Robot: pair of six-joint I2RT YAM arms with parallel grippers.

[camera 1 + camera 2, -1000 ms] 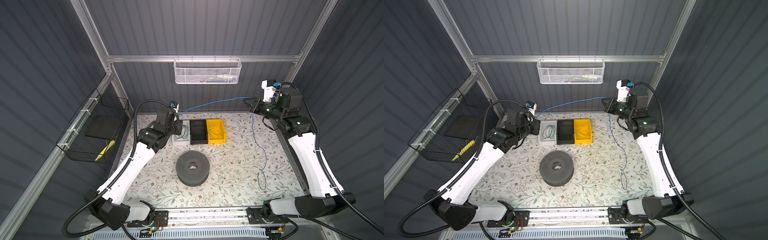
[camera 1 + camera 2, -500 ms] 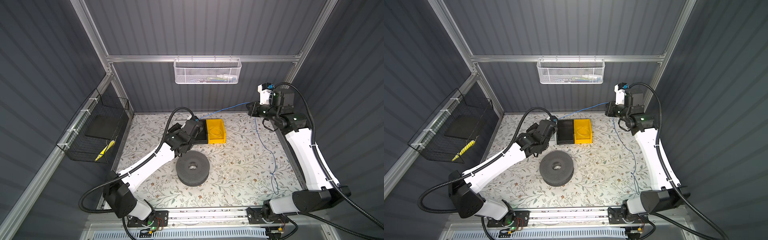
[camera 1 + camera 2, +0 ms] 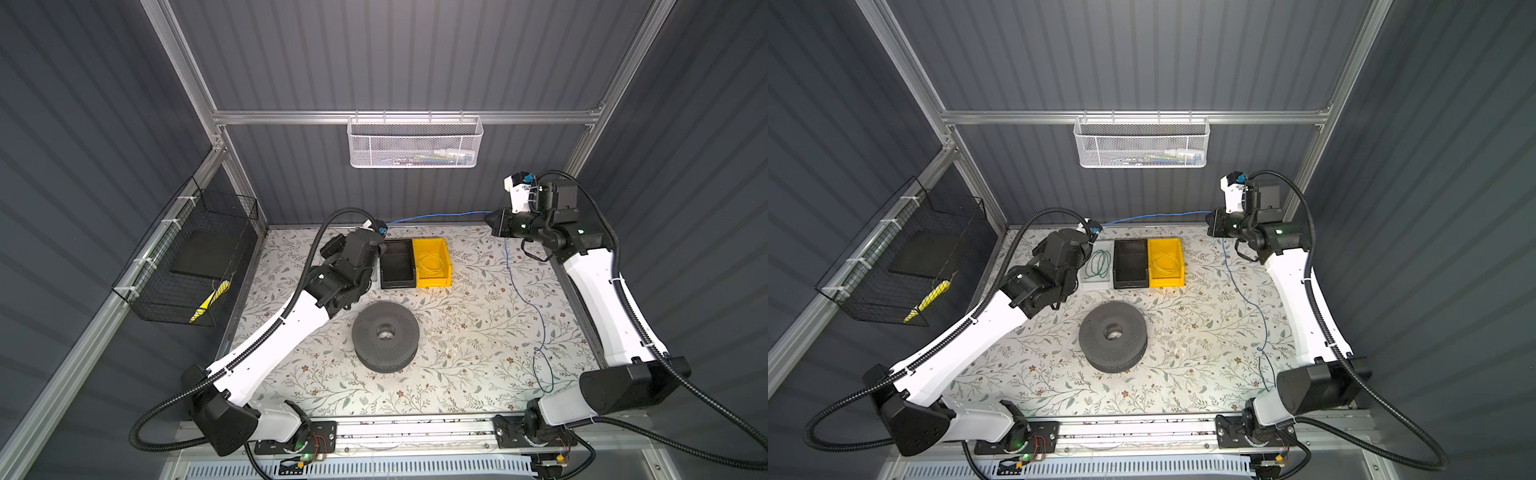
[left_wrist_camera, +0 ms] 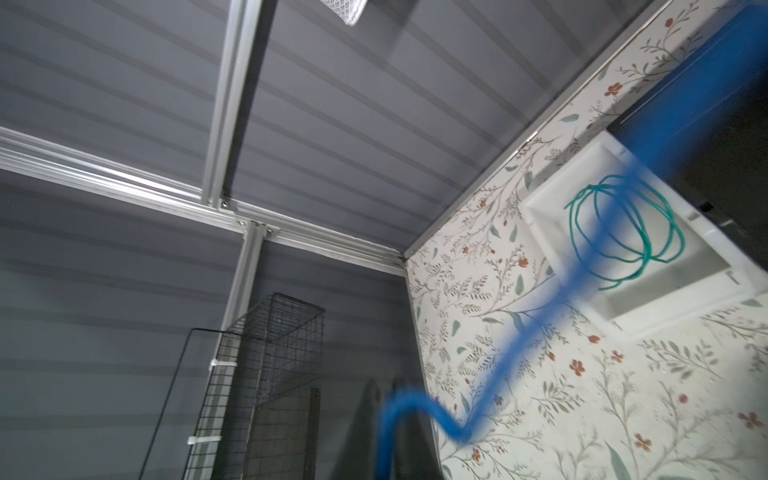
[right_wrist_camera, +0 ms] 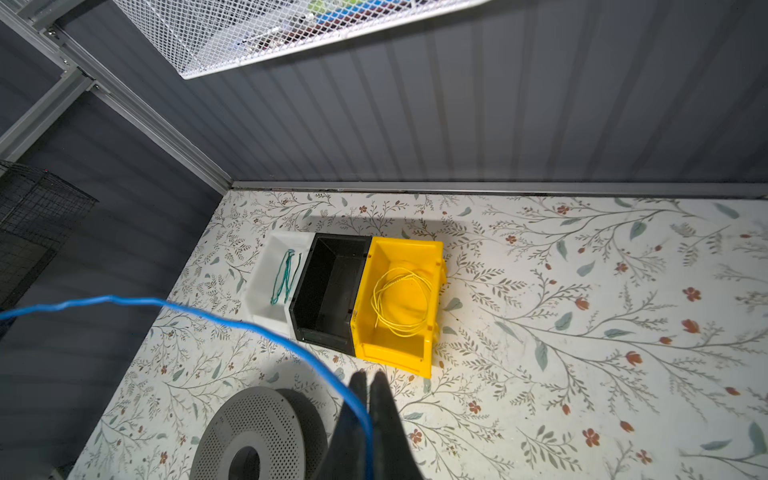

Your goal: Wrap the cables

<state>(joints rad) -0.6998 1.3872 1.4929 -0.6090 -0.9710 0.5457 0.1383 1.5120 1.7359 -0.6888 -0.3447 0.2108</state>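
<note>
1. Both top views: we see the thin bright-blue wire [image 3: 440, 216] strung between the arms, tail hanging to the floral tabletop [image 3: 457, 332].
2. Left wrist: wire blurred at the left gripper [image 4: 386, 390]; we cannot tell its jaw gap.
3. Right wrist: the right gripper [image 5: 368, 376] jaws pinch the wire.

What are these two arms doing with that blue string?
They are handling a thin blue wire, to wrap it up. The right gripper is pinched shut on it near the back wall, and the wire spans the air to the left gripper, whose grip I cannot make out. The rest trails loose down the table. A green wire lies coiled in a white bin, a yellow wire in a yellow bin.
</note>
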